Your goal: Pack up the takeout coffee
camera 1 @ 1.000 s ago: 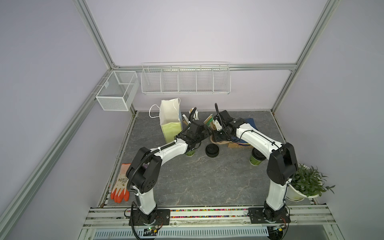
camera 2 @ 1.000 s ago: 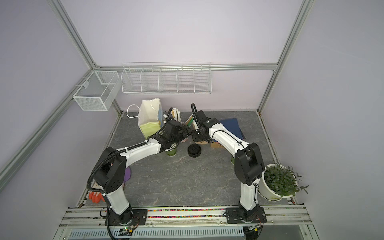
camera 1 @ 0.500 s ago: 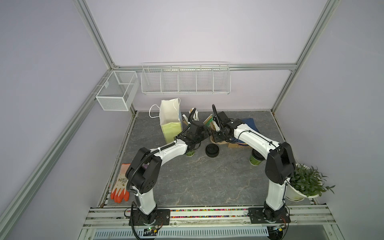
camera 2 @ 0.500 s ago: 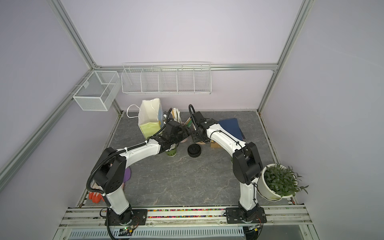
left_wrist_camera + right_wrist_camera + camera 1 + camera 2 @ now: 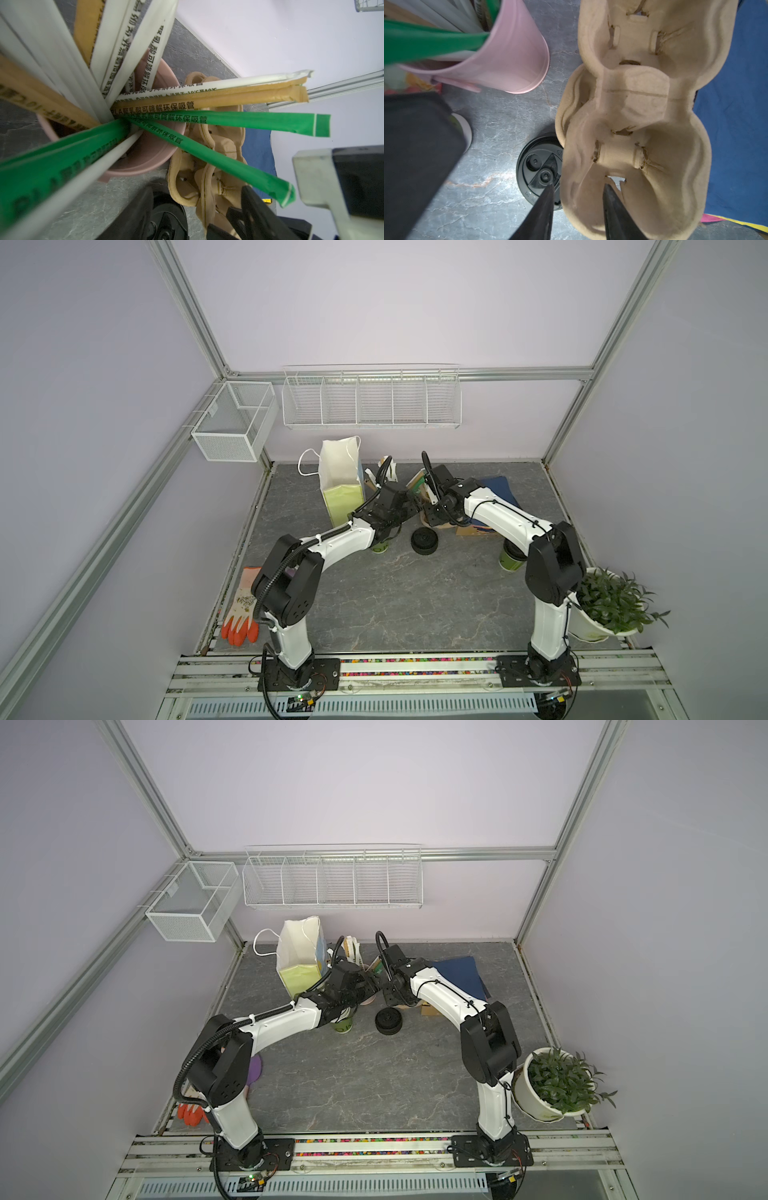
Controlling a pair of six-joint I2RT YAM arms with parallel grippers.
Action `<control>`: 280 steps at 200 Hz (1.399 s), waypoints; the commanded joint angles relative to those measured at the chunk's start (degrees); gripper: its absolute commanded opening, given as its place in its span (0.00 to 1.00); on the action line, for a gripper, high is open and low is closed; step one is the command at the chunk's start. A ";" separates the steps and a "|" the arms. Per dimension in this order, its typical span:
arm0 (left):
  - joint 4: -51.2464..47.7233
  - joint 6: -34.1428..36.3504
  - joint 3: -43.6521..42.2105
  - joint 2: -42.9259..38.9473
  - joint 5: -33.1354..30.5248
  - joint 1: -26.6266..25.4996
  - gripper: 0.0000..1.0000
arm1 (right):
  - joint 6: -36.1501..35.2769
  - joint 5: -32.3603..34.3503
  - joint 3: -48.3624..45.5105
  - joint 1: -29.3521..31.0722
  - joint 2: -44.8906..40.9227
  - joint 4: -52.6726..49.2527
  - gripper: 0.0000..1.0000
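Observation:
The takeout coffee (image 5: 510, 563), a green cup with a dark top, stands by my right arm's elbow, partly hidden. Both grippers meet at a brown pulp cup carrier (image 5: 633, 99) at the back. My right gripper (image 5: 578, 185) is open astride the carrier's near wall, one finger inside a cup well and one outside over the stack of black lids (image 5: 537, 166). My left gripper (image 5: 197, 189) is open, the carrier's (image 5: 226, 143) end and the lids (image 5: 166, 220) showing between its fingers. A white and lime paper bag (image 5: 340, 485) stands open to the left.
A pink cup (image 5: 512, 62) full of wrapped straws stands beside the carrier. Lidless green cups (image 5: 380, 547) sit under my left forearm. A blue folder (image 5: 498, 489) lies behind the carrier, a potted plant (image 5: 611, 605) front right, an orange glove (image 5: 241, 614) front left.
My right gripper has shifted slightly left and down over the carrier, and its fingers have drawn closer together. The left arm has stayed still.

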 commanded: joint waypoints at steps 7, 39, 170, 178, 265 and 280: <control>1.08 -1.05 0.01 0.67 0.07 -0.45 0.68 | -1.40 -0.36 0.91 0.49 1.53 -1.25 0.39; 1.05 -1.02 0.24 0.90 0.29 -0.49 0.68 | -1.74 -0.09 1.27 0.55 1.61 -1.74 0.34; 0.99 -0.75 0.52 2.35 0.87 -1.23 0.68 | -2.12 -2.86 4.39 -0.16 0.76 -3.45 0.33; 0.82 -0.74 0.66 2.40 0.92 -1.28 0.68 | -2.27 -3.15 4.38 -0.18 0.74 -3.37 0.33; 0.94 -0.74 0.62 2.77 0.92 -1.36 0.68 | -2.34 -3.37 4.03 -0.17 1.88 -3.63 0.31; 0.96 -0.76 0.54 2.72 0.92 -1.36 0.68 | -2.53 -2.89 4.03 -0.17 2.12 -3.63 0.30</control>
